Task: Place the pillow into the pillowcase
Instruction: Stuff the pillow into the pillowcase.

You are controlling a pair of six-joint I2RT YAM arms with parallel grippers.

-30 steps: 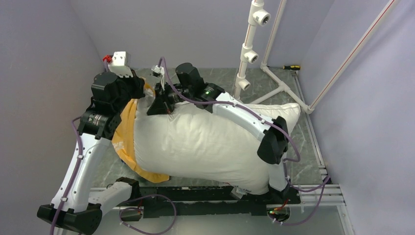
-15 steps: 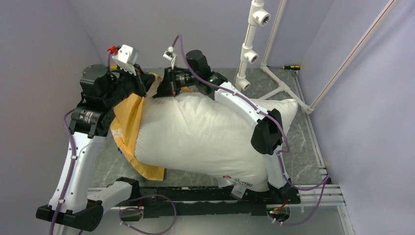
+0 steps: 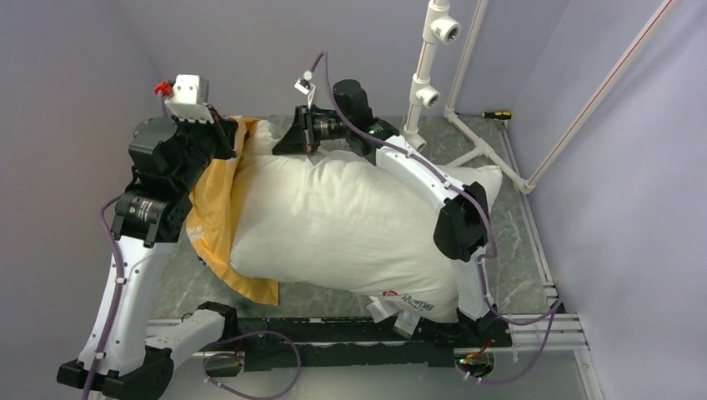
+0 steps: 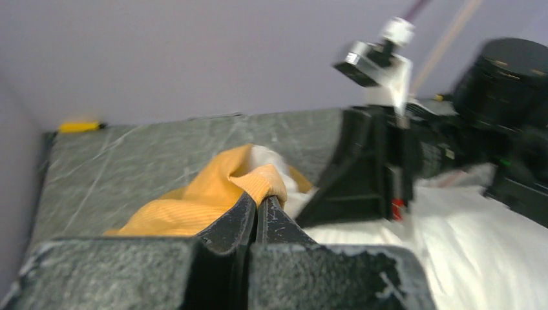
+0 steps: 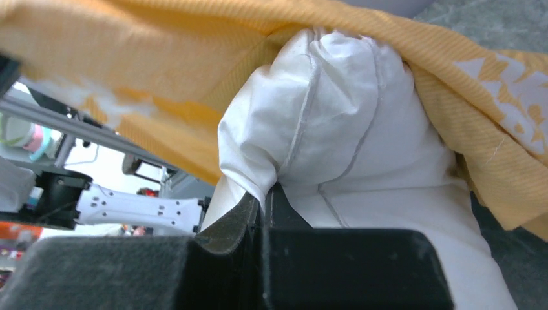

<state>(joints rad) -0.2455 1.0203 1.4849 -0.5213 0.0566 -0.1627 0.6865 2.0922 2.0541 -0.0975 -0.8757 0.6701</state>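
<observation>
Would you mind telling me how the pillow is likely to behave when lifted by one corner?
Probably floppy: the pillow bunches into folds where the right gripper pinches its corner. Likely light for its bulk, being plump and stuffed. It should sag rather than roll, perhaps catching on the pillowcase.

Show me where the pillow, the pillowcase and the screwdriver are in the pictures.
pillow (image 3: pixel 350 225), top external view, middle of its white body
pillowcase (image 3: pixel 214 212), top external view, orange-yellow side left of the pillow
screwdriver (image 3: pixel 498 115), top external view, yellow handle
</observation>
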